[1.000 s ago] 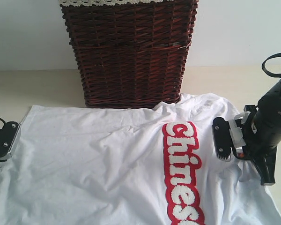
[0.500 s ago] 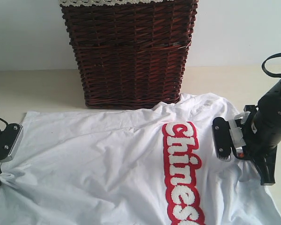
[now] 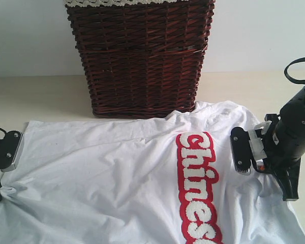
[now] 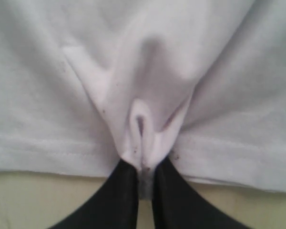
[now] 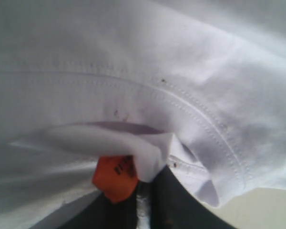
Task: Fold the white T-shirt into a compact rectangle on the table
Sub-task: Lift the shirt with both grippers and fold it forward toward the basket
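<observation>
My left gripper (image 4: 144, 168) pinches the hem (image 4: 62, 155), my right gripper (image 5: 144, 187) the collar (image 5: 195, 117), of the white lettered cotton T-shirt (image 3: 117, 178) spread before the dark wicker basket (image 3: 142, 61). Both bites look thin, so I reckon a hasty lift could slip them.

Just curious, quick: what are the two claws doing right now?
Left gripper: closed, pinching the hem of the white T-shirt.
Right gripper: closed on its collar beside the orange tag.

The white T-shirt (image 3: 117, 173) and basket (image 3: 142, 56) run past the view's edges.
</observation>
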`<action>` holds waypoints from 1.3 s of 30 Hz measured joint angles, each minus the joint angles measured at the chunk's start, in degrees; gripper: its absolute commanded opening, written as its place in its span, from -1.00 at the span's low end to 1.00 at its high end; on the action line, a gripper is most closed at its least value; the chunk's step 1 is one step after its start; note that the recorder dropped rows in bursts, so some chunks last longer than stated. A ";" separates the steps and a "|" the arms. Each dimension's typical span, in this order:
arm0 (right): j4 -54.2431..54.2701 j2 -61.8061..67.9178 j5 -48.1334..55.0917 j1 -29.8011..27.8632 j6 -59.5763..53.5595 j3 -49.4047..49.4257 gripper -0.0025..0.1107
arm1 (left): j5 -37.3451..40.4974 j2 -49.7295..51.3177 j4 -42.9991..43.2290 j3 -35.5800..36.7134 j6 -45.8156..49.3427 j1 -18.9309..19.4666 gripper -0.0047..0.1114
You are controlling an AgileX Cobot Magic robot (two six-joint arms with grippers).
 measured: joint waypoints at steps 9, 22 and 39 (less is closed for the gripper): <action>2.72 -0.98 3.33 0.00 0.00 -2.14 -0.96 | 0.13 -0.94 -2.22 -2.06 -2.87 -1.69 -0.92; 5.45 -18.73 11.33 -0.14 1.85 -2.04 -0.96 | 1.75 -22.94 -3.07 -2.92 -18.52 2.60 -0.92; 6.07 -58.16 13.08 -3.60 12.84 -2.04 -0.96 | 2.23 -57.80 -3.65 -2.92 -33.39 7.71 -0.92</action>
